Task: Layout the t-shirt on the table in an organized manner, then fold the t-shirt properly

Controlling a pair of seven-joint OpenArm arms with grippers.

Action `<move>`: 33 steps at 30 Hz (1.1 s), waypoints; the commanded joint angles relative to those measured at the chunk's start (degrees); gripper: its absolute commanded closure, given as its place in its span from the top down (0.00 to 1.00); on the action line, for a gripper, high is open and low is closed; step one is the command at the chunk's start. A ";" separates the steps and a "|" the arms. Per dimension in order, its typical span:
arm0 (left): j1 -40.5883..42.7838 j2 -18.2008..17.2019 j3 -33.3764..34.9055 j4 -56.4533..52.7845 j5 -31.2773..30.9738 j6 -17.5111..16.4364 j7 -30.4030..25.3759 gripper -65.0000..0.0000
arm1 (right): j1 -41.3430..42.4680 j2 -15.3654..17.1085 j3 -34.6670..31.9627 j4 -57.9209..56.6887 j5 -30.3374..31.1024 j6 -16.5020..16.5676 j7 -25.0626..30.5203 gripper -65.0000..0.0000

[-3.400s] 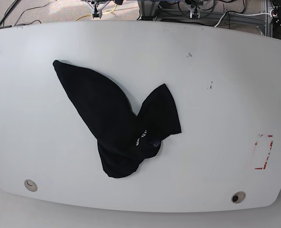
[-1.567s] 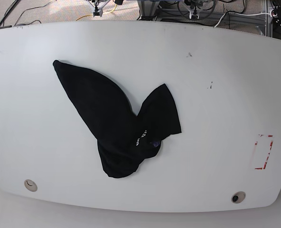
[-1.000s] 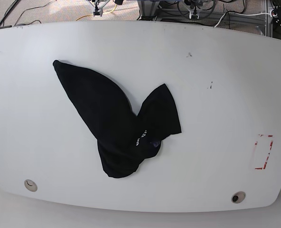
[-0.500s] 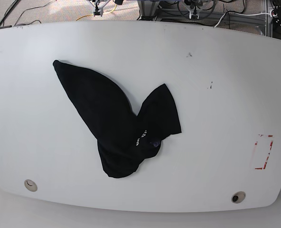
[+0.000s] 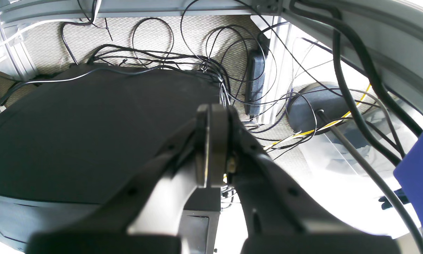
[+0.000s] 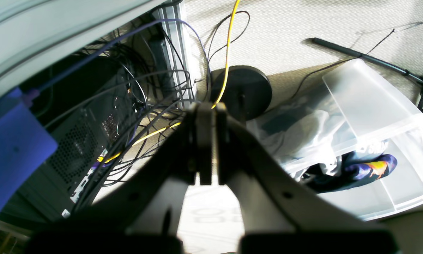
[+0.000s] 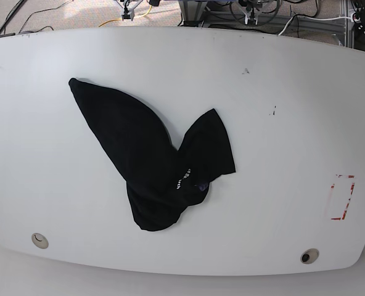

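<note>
Left tool [image 5: 213, 141] and right tool [image 6: 207, 141] are both pressed together, holding nothing, away from the t-shirt [image 7: 148, 163].

This is a robotics lab or test room. A large white smooth worktop with rounded corners [image 7: 281, 154] bears a red tape rectangle [image 7: 341, 197] as a marker. Beneath and behind it, tangled black cables [image 5: 211, 67] run over beige woven carpet [image 6: 289, 21] among aluminium frame rails [image 5: 276, 63], beside a black perforated computer case [image 6: 88, 141] and a clear plastic storage bin [image 6: 373, 116].
</note>
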 commanded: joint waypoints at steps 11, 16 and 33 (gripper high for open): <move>0.40 0.13 0.13 0.06 0.10 0.16 -0.10 0.01 | -0.51 0.19 0.01 0.03 -0.08 0.37 0.33 0.02; 0.47 0.19 0.28 0.14 0.07 0.22 0.13 0.01 | -0.59 0.28 0.01 0.07 0.06 0.40 -0.12 0.02; 0.14 -0.29 -0.07 -0.13 0.00 0.27 -0.89 0.00 | 0.94 -0.03 -0.13 0.40 -0.47 0.18 0.84 0.02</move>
